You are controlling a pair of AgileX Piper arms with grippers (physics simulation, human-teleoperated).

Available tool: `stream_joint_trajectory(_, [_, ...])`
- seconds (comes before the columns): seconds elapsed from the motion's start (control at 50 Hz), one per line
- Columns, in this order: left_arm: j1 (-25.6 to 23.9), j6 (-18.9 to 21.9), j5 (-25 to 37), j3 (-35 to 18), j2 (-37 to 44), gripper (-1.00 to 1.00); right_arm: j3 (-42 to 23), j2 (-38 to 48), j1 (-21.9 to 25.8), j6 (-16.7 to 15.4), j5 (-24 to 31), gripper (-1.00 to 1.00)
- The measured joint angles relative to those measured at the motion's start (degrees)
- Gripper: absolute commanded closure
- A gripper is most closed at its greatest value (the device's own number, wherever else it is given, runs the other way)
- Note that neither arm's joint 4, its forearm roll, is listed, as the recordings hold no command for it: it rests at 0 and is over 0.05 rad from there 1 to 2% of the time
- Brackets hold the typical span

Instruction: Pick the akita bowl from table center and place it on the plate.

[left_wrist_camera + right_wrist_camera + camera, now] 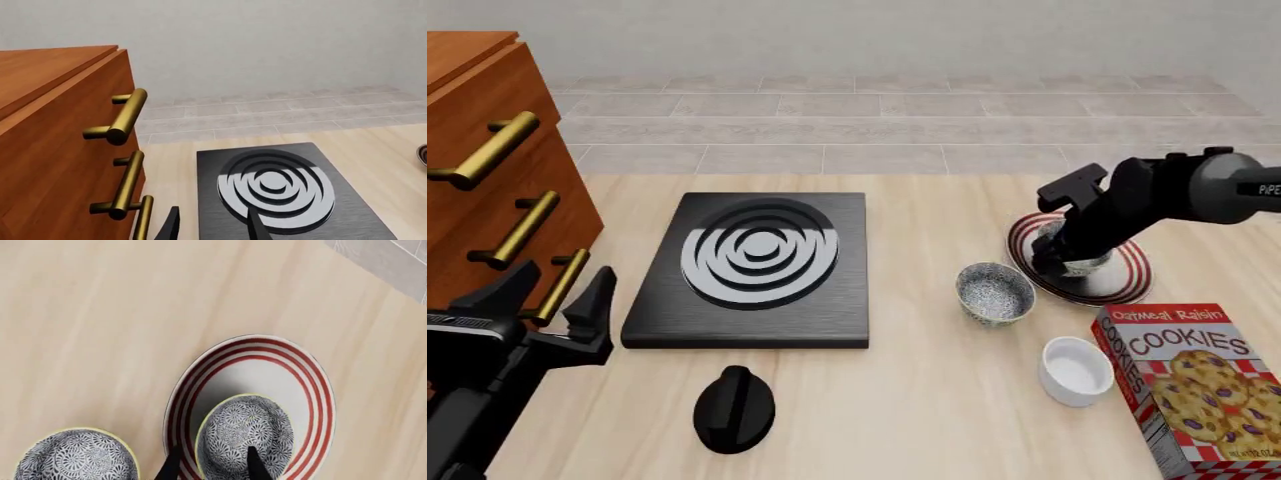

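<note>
Akita bowl [245,437] is resting on the plate, right claw [210,465] is open around its rim | advising backing right claw away | left claw [550,293] is idling wide

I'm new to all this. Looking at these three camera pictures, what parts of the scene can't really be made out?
- Right gripper: only its finger tips show in the right wrist view, so whether they clamp the akita bowl is unclear; in the front view the arm covers it.
- The plate: partly hidden by the arm in the front view.
- Cookie box: cut off by the front view's edge.
- Second patterned bowl: cut off by the right wrist view's edge.
</note>
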Motion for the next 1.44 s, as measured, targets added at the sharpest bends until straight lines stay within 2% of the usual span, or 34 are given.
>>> stream_joint_trajectory(0.48, [-0.1, -0.1, 0.0, 0.0, 0.0, -1.00, 3.4, -5.0, 0.7, 0.0, -0.6, -1.00])
stream_joint_trajectory(0.68, [-0.1, -0.1, 0.0, 0.0, 0.0, -1.00, 6.6, -10.4, 2.1, 1.8, -1.1, -1.00])
stream_joint_trajectory(1.0, [-0.3, -0.2, 0.0, 0.0, -0.1, -1.00, 14.6, -22.7, 3.0, 1.1, -3.1, -1.00])
stream_joint_trajectory(1.14, [-0.4, -0.2, 0.0, 0.0, -0.3, -1.00, 18.4, -29.6, 4.5, 3.6, -3.9, -1.00])
stream_joint_trajectory(1.44, [-1.0, -0.1, 0.2, 0.0, -0.7, -1.00, 22.6, -47.5, 11.1, 12.6, -1.5, -1.00])
